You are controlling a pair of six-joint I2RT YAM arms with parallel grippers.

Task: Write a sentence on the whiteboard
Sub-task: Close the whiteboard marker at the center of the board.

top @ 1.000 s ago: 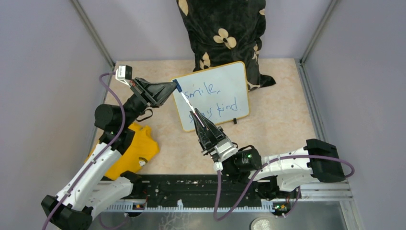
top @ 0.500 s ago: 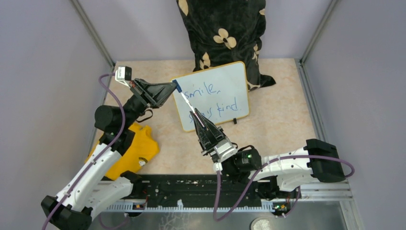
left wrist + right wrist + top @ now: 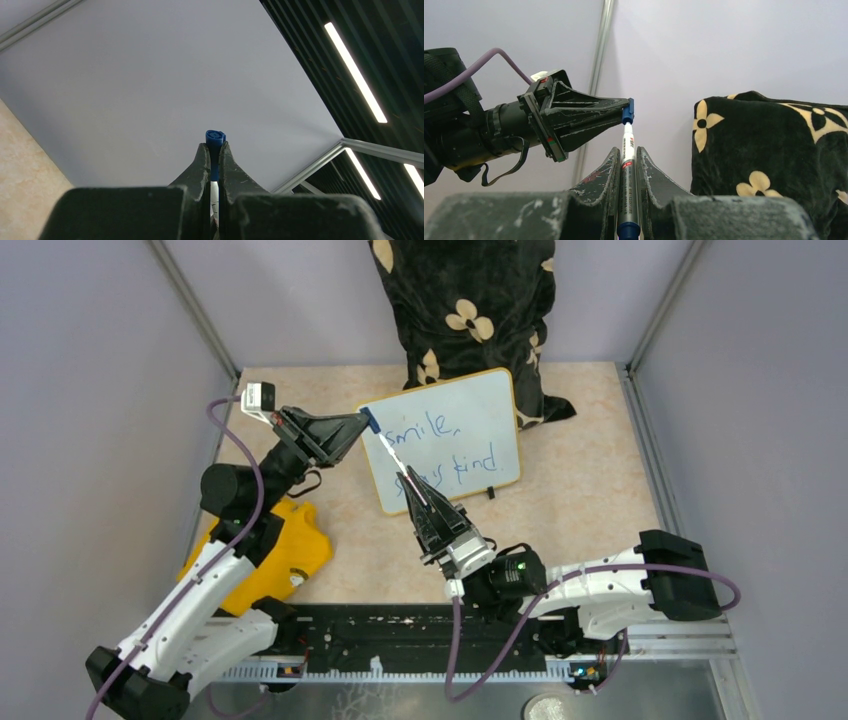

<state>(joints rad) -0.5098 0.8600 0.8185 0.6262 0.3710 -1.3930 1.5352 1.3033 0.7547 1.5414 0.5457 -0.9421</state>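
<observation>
flat white rectangular whiteboard with a thin yellow-orange rim (image 3: 485,410) sits in the far middle of the beige marbled tabletop (image 3: 580,490), turned so its left edge angles toward the near side. its far right corner meets the black cloth with cream flowers (image 3: 465,310) that hangs at the far edge. a small black foot shows at its near edge. cannot tell if the board lies flat or is propped.

blue handwritten sentence (image 3: 462,466) fills the board in two lines: "smile," above, "stay kind" below. the start of the lower line is hidden behind the pen.

white marker pen with red print on its barrel (image 3: 627,150) runs above the board's left part, from its near left edge to its far left corner. right gripper (image 3: 415,492) comes in from the near side, jaws pinching the marker barrel; in the right wrist view the barrel sits tight between both fingers (image 3: 606,172), blue tail end at the bottom.

left gripper (image 3: 365,422) reaches in from the left edge, jaws pressed onto the blue plastic cap (image 3: 215,138) at the pen's far end. in the left wrist view the cap tip pokes out past the fingertips. cannot tell if the cap is fully seated on the barrel.

crumpled yellow cloth (image 3: 290,545) lies near the near left corner, partly under the left arm.
</observation>
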